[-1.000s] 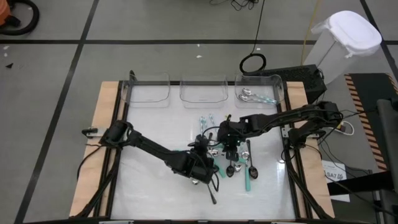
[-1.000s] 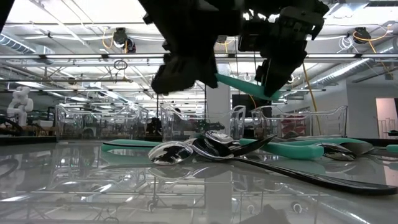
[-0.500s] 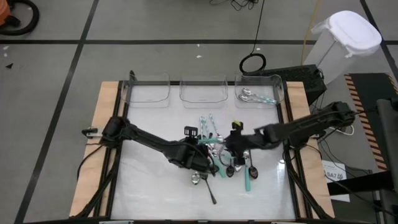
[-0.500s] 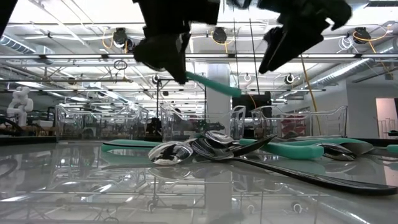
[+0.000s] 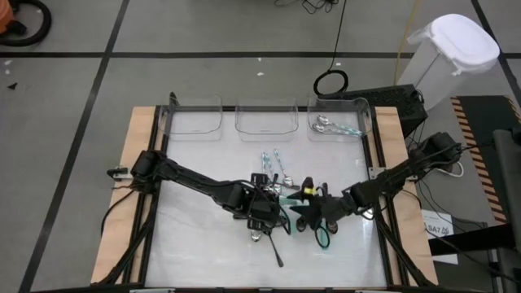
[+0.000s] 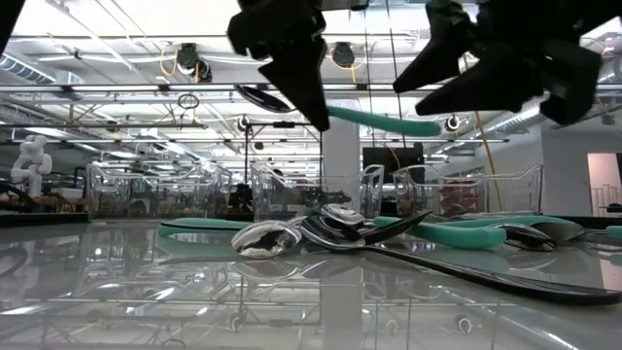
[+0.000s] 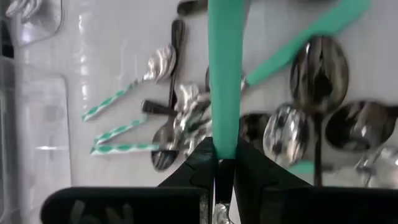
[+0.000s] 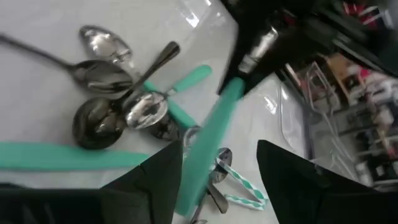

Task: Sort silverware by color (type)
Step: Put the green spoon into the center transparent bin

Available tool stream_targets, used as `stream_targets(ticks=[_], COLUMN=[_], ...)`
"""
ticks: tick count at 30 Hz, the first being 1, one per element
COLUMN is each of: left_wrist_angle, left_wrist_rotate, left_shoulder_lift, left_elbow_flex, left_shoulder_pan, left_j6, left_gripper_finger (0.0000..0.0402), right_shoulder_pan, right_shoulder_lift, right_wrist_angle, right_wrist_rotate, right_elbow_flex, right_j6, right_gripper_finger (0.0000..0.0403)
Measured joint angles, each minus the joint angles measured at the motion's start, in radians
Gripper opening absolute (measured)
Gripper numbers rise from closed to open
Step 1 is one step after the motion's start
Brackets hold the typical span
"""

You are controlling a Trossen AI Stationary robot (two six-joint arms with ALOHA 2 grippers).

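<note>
The left wrist view shows the left gripper (image 7: 217, 163) pinching a smooth teal-handled spoon (image 7: 224, 74) by its neck — the high view hides this. The right gripper (image 8: 214, 168) stands spread, holding nothing, above glossy silver spoons (image 8: 102, 78) on the table (image 5: 203, 244).

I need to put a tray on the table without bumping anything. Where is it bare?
The table is bare at its near left corner, below the left arm, and behind that arm, before the left bin and middle bin. The centre is crowded: the silverware pile and both grippers.

A: Where's the teal-handled spoon (image 7: 224, 74)?
B: Lifted above the table, level, pinched at the neck.
A: And the rest of the silverware (image 6: 330, 231)?
B: Heaped mid-table; a few lie in the far right bin.
</note>
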Motion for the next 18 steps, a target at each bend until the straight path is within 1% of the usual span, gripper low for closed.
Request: stream_targets(ticks=[3, 5, 6, 9, 11, 14, 18], left_wrist_angle=[0.004, 0.001, 0.001, 0.004, 0.007, 0.044, 0.087], left_wrist_rotate=[0.017, 0.052, 0.074, 0.133, 0.154, 0.178, 0.224], left_shoulder_lift=[-0.004, -0.003, -0.003, -0.003, -0.003, -0.006, -0.031], left_elbow_flex=[0.0, -0.002, -0.002, -0.002, -0.002, -0.002, -0.001], left_shoulder_pan=[0.014, 0.022, 0.026, 0.037, 0.042, 0.051, 0.061], left_j6=[-0.038, -0.061, -0.07, -0.083, -0.087, -0.084, -0.07], left_gripper_finger=[0.0031, 0.0031, 0.0031, 0.0031, 0.0031, 0.0031, 0.0031], right_shoulder_pan=[0.035, 0.06, 0.072, 0.112, 0.128, 0.144, 0.15], right_shoulder_lift=[0.013, 0.013, 0.013, 0.013, 0.013, 0.013, 0.013], right_wrist_angle=[-0.002, -0.016, -0.015, -0.014, -0.014, -0.015, -0.014], right_wrist_rotate=[0.016, 0.022, 0.043, 0.154, 0.19, 0.196, 0.198], right_elbow_flex=[0.0, 0.0, 0.0, 0.0, 0.0, 0.0, 0.0], right_j6=[-0.007, -0.026, -0.042, -0.112, -0.167, -0.203, -0.206], right_gripper_finger=[0.0203, 0.0203, 0.0203, 0.0203, 0.0203, 0.0203, 0.0203])
